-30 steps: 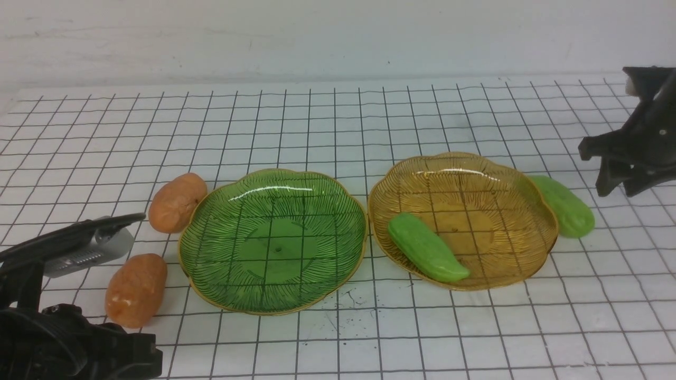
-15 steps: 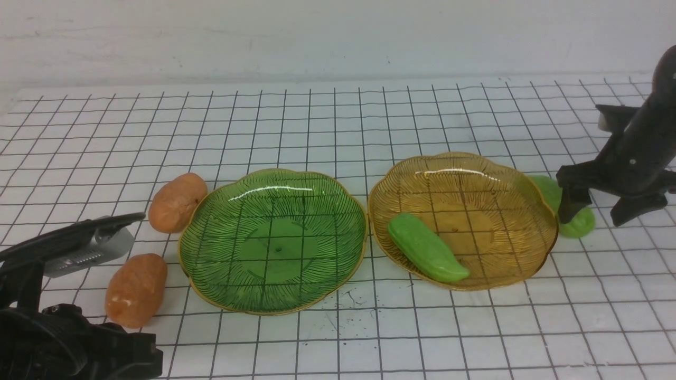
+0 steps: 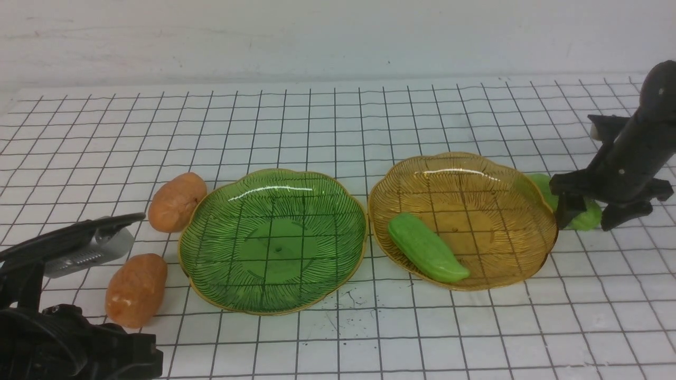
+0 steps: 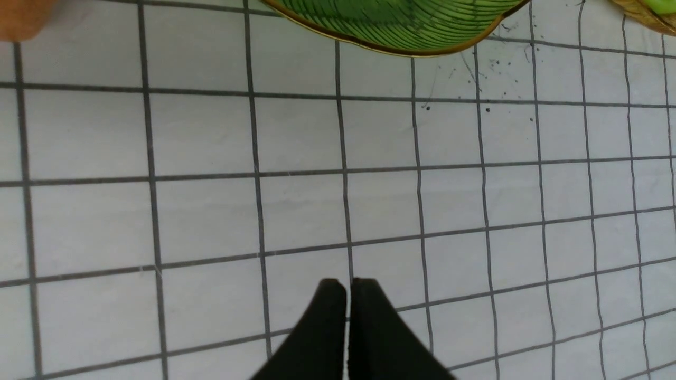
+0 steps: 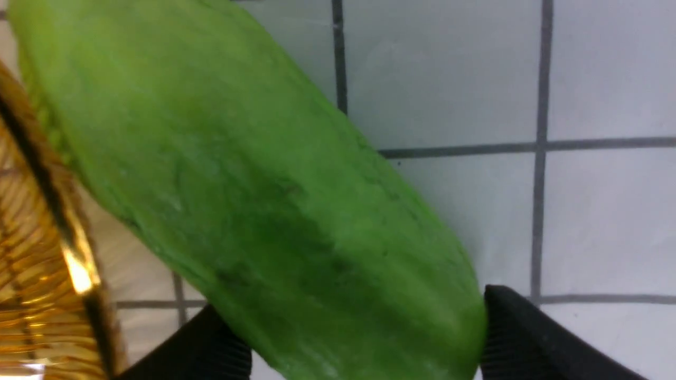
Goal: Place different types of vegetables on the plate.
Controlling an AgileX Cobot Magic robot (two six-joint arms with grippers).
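Observation:
Two orange-brown potatoes [image 3: 177,202] [image 3: 136,289] lie on the table left of an empty green plate [image 3: 274,237]. One light green cucumber [image 3: 426,248] rests inside the amber plate [image 3: 475,200]. A second cucumber [image 3: 586,217] lies on the table just right of that plate's rim. My right gripper [image 3: 583,221] straddles it from above. The right wrist view shows this cucumber [image 5: 253,184] with both black fingers of the right gripper [image 5: 354,311] at its sides. My left gripper [image 4: 347,282] is shut and empty, held above the table's near left [image 3: 127,219].
The white gridded table runs back to a pale wall. Both plates stand side by side with rims nearly touching. In the left wrist view the green plate's edge [image 4: 391,21] lies ahead of the shut fingers, with small dark specks on the table beside it.
My right gripper came down and leftward from the table's right edge onto the cucumber beside the amber plate and is closing around it. The left arm, plates and other vegetables have not moved.

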